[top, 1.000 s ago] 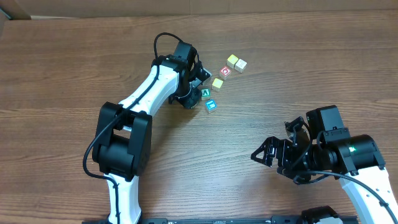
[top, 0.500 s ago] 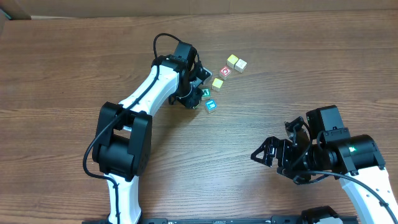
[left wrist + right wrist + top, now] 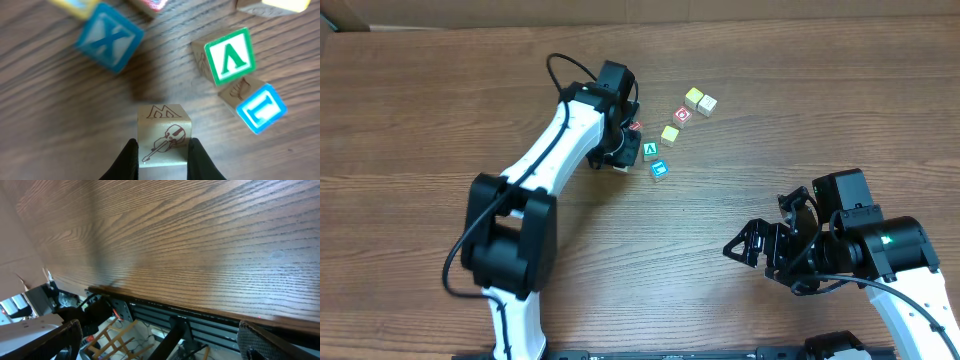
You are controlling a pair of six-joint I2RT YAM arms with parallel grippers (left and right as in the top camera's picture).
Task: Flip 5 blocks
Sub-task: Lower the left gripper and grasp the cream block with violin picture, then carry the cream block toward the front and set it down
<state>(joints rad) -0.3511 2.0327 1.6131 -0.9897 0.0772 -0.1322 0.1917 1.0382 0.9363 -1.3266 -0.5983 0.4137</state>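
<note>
**Left gripper**: jaws closed on the M block, a plain wooden cube with a violin drawn on the face toward the wrist camera. Past it on the table lie the X block, blue, the green block, and just beside that the I block, light blue. **Overhead:** the loose blocks form a short row just right of this gripper. **Right gripper**: jaws wide apart, holding nothing, over the table's near right part, well apart from the blocks.
</note>
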